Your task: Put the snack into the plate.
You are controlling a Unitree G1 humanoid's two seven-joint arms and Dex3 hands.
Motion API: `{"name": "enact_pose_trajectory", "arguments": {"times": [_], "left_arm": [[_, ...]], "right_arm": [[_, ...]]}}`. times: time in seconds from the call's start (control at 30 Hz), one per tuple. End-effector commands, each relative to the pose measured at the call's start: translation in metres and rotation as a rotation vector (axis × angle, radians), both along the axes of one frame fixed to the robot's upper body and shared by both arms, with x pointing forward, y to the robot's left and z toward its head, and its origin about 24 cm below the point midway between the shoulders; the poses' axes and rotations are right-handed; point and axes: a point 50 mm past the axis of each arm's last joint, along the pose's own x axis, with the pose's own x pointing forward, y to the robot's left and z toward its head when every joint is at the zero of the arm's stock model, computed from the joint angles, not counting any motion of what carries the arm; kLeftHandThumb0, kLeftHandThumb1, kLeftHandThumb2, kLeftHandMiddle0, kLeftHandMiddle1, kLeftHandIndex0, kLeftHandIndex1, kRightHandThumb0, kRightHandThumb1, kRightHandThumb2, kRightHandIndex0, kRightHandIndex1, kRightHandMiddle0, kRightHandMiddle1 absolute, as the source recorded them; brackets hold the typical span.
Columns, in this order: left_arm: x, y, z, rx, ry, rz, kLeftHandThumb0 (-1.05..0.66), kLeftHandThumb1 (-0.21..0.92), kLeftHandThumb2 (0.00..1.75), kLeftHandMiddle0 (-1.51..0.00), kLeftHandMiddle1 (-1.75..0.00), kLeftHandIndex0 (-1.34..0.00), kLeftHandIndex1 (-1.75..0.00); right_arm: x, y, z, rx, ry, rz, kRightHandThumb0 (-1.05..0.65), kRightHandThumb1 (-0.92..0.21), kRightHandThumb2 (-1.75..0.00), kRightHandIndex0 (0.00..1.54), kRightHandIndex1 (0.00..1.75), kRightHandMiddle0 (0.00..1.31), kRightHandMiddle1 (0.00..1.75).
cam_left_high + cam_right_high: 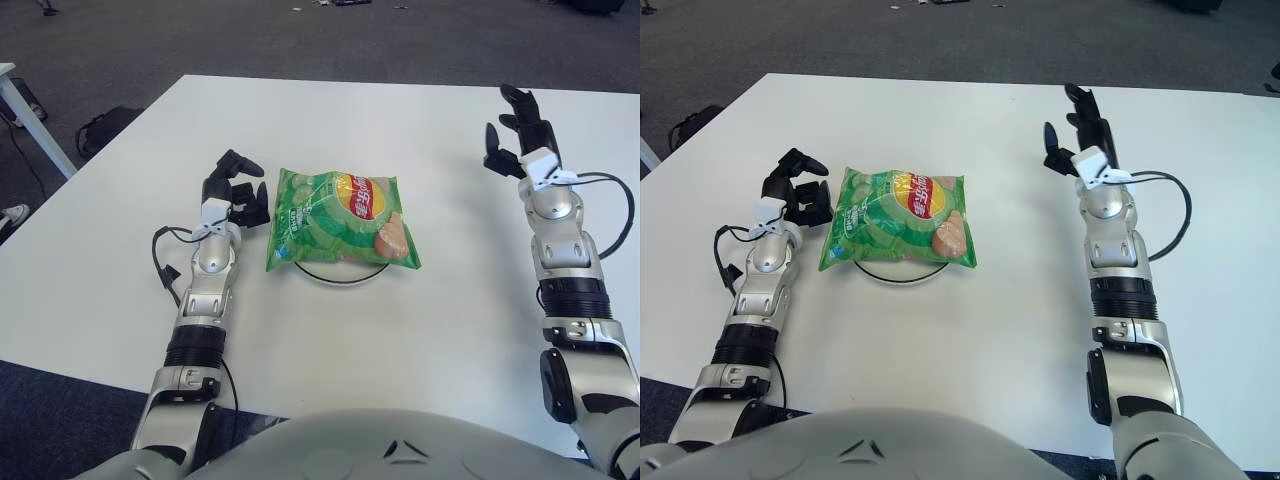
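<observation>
A green chip bag, the snack (340,220), lies flat on a white plate whose dark rim (345,279) shows only below the bag's front edge. My left hand (238,194) is just left of the bag, fingers curled loosely, holding nothing; its fingertips are close to the bag's left edge. My right hand (518,135) is far to the right of the bag, raised over the table with fingers spread and empty.
The white table (420,330) spans the view; its far edge meets dark carpet. A white table leg (30,120) and a dark bag (105,128) stand on the floor at the left. Cables run along both forearms.
</observation>
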Motion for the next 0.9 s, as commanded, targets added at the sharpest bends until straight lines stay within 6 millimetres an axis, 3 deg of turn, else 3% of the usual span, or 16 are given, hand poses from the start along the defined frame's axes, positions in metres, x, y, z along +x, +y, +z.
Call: {"name": "enact_pose_trajectory", "arguments": {"times": [0.0, 0.2, 0.7, 0.8, 0.87], "left_arm": [[-0.018, 0.002, -0.034, -0.016, 0.133, 0.034, -0.48, 0.33, 1.31, -1.30, -1.75, -0.60, -1.75], [-0.018, 0.003, -0.033, -0.029, 0.136, 0.027, -0.48, 0.32, 1.31, -1.30, -1.75, -0.61, -1.75], [-0.019, 0.003, -0.033, -0.028, 0.140, 0.029, -0.49, 0.29, 1.35, -1.30, -1.75, -0.63, -1.75], [-0.019, 0.003, -0.033, -0.037, 0.140, 0.027, -0.49, 0.29, 1.35, -1.29, -1.75, -0.63, -1.75], [-0.019, 0.003, -0.033, -0.045, 0.138, 0.025, -0.49, 0.30, 1.34, -1.30, -1.75, -0.62, -1.75]], "right_arm": [[0.006, 0.004, 0.008, 0.130, -0.040, 0.040, -0.79, -0.92, -0.96, 0.00, 0.68, 0.00, 0.37], [0.005, 0.001, -0.002, 0.263, -0.025, 0.052, -0.76, -0.92, -0.91, 0.00, 0.68, 0.00, 0.57], [-0.004, -0.002, -0.020, 0.326, 0.001, 0.029, -0.72, -0.92, -0.87, 0.03, 0.81, 0.00, 0.89], [-0.006, -0.004, -0.022, 0.340, -0.001, 0.018, -0.71, -0.92, -0.87, 0.05, 0.88, 0.00, 1.01], [-0.008, -0.005, -0.023, 0.357, -0.006, 0.007, -0.69, -0.92, -0.85, 0.08, 0.98, 0.00, 1.20]]}}
